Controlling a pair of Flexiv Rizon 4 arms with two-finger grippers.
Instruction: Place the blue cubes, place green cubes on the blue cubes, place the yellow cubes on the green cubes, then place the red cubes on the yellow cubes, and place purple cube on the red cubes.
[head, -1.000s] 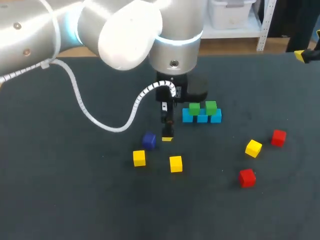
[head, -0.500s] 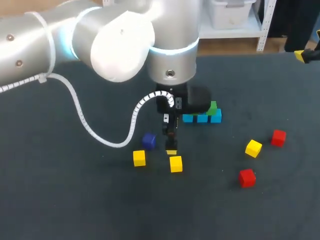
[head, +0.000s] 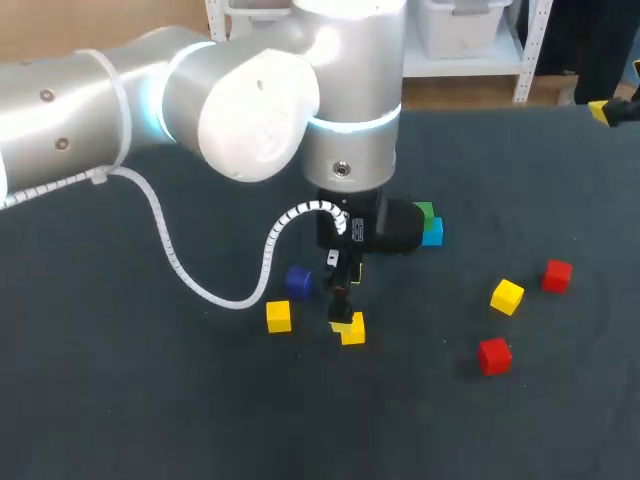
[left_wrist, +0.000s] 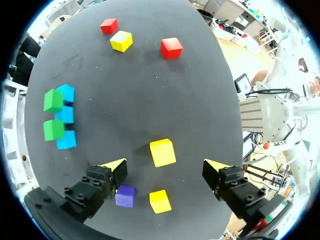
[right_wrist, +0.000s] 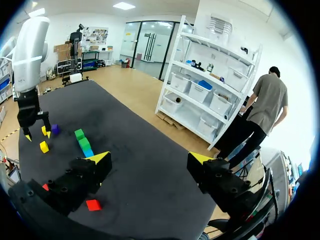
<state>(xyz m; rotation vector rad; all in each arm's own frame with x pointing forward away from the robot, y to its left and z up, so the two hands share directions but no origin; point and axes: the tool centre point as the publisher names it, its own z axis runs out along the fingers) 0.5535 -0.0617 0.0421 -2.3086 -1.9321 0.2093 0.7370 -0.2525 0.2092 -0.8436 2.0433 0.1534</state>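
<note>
**Two layers built, yellow layer not yet started**

On the dark table (head: 150, 400) the base was done: a row of three blue cubes (left_wrist: 65, 116) lay slightly apart, with two green cubes (left_wrist: 53, 114) seated on top of them. Nothing had been placed above the green. By my reading the yellow step was in hand. The left arm (head: 200, 100) reached in over the middle, and the left gripper (left_wrist: 165, 167) hung with its fingers spread wide, above a yellow cube (left_wrist: 162, 152) and clear of it, so it held nothing. A second yellow cube (head: 278, 316) lay near the purple cube (head: 297, 281). A third yellow cube (head: 507, 296) sat well apart with the two red cubes (head: 557, 275). All of these waited loose on the table. The right gripper (right_wrist: 149, 159) stood off at the far edge, released and empty.

In the head view the left wrist covered most of the blue and green stack, leaving only one end showing. The left fingertips had not yet come down to the cube's sides. Of the right arm, the head view caught only a scrap at its edge.
</note>
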